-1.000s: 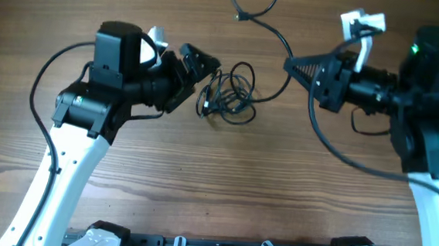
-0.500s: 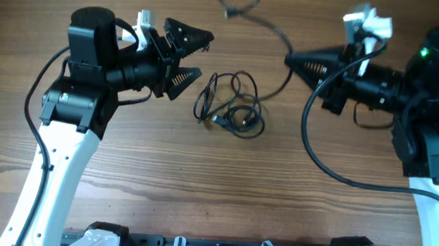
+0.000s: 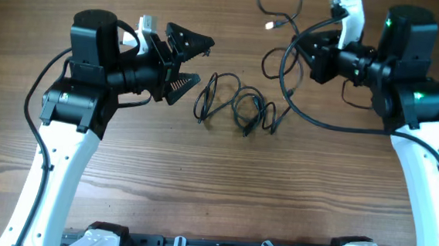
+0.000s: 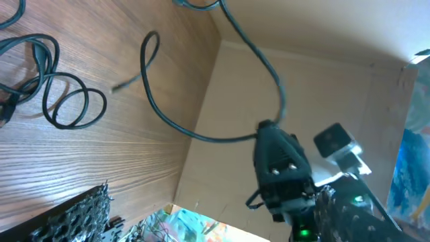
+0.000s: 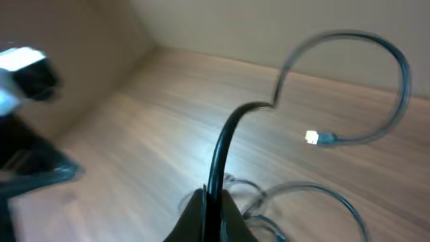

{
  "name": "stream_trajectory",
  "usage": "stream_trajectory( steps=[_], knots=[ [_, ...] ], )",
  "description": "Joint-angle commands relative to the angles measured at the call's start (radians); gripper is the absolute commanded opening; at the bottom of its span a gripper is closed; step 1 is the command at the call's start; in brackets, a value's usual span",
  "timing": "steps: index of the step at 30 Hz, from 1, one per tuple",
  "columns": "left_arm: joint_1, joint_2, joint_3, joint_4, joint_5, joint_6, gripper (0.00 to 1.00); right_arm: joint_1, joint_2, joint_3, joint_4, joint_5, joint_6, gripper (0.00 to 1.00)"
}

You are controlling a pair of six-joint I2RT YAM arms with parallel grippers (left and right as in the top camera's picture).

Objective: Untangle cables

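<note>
**Right gripper (image 5: 206, 202) has shifted toward the far edge, dragging its cord (image 5: 222, 148)**

Nearest, the left gripper (image 3: 201, 58) gapes fully wide and holds nothing. Just beside it the cables (image 3: 240, 109) lie in loose black loops on the table (image 3: 200, 184). Farther off, the right gripper is pinched tight on 1 cord, and that cord's white plug (image 3: 271, 23) sits toward the far edge. I judge the cables light, limp and springy, best taken near a plug or free end.

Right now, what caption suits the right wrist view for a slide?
Right gripper shut on a black cable that loops round to a pale plug.
</note>
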Motion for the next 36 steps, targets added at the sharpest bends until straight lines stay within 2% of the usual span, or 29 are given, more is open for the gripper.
stream_trajectory(
  steps=[1, 3, 4, 7, 14, 17, 19, 22, 25, 29, 32, 36],
  knots=[
    [0.007, 0.0, 0.007, 0.023, 0.016, 0.023, 0.99, -0.001, -0.019, 0.014, 0.079, -0.334, 0.109, 0.05],
    [0.007, 0.0, 0.007, 0.078, 0.014, -0.002, 0.97, 0.002, -0.019, 0.014, 0.035, -0.427, 0.072, 0.05],
    [0.01, 0.0, 0.007, 0.085, 0.006, -0.056, 0.94, 0.014, -0.02, 0.014, 0.01, -0.454, 0.026, 0.05],
    [0.047, 0.0, 0.007, 0.113, 0.005, -0.141, 0.92, 0.078, -0.02, 0.014, -0.052, -0.449, -0.109, 0.05],
    [0.092, 0.0, 0.007, 0.072, -0.048, -0.142, 0.77, 0.185, -0.02, 0.014, -0.001, -0.449, -0.125, 0.05],
    [0.092, 0.0, 0.007, 0.061, -0.116, -0.142, 0.68, 0.192, -0.02, 0.014, 0.056, -0.449, -0.053, 0.05],
    [0.092, 0.0, 0.007, 0.06, -0.162, -0.141, 0.68, 0.192, -0.027, 0.014, 0.058, -0.449, -0.05, 0.05],
    [0.093, 0.0, 0.007, 0.06, -0.318, -0.137, 0.64, 0.192, -0.033, 0.014, 0.055, -0.449, -0.032, 0.05],
    [0.093, 0.0, 0.007, 0.063, -0.345, -0.137, 0.63, 0.192, -0.033, 0.014, 0.043, -0.414, -0.032, 0.04],
    [0.13, 0.0, 0.007, 0.063, -0.352, -0.137, 0.43, 0.192, -0.033, 0.014, 0.037, -0.396, -0.032, 0.05],
    [0.142, 0.0, 0.007, 0.063, -0.352, -0.137, 0.36, 0.192, -0.033, 0.014, 0.035, -0.396, -0.027, 0.05],
    [0.142, 0.0, 0.007, 0.063, -0.352, -0.134, 0.04, 0.192, -0.033, 0.014, 0.029, -0.395, -0.005, 0.05]
  ],
)
